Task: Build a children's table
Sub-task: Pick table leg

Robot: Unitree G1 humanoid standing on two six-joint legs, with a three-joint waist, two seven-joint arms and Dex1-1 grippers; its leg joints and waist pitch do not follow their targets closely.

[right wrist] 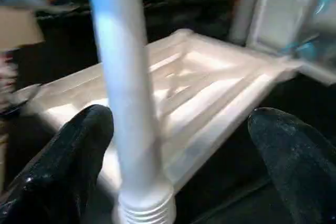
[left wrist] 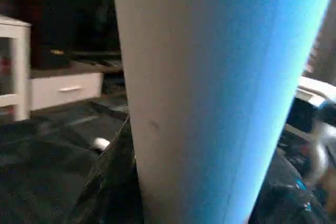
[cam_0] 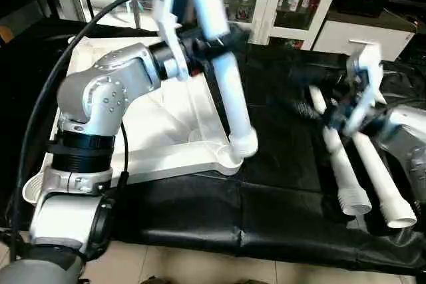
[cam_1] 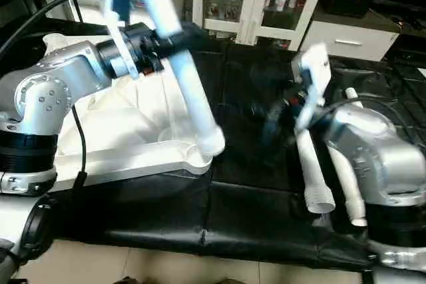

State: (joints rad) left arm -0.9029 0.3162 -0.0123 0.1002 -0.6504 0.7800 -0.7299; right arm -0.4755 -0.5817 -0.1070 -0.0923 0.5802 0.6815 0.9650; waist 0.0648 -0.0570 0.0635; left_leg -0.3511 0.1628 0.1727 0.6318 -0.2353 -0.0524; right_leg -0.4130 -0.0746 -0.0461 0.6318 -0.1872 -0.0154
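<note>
Left gripper (cam_0: 200, 38) clamped mid-leg (cam_0: 229, 91); threaded end at tabletop (cam_0: 166, 108) corner socket, seating unclear (blurred). Right gripper (right wrist: 178, 145) fingers spread, empty, near two spare legs (cam_0: 363, 164) on mat. Legs likely light, stiff, slick: grip mid-shaft.

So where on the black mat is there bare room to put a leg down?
The mat is bare between the tabletop and the two loose legs, and along its near edge. Crowded: the tabletop's near corner, where the left gripper holds a leg.
</note>
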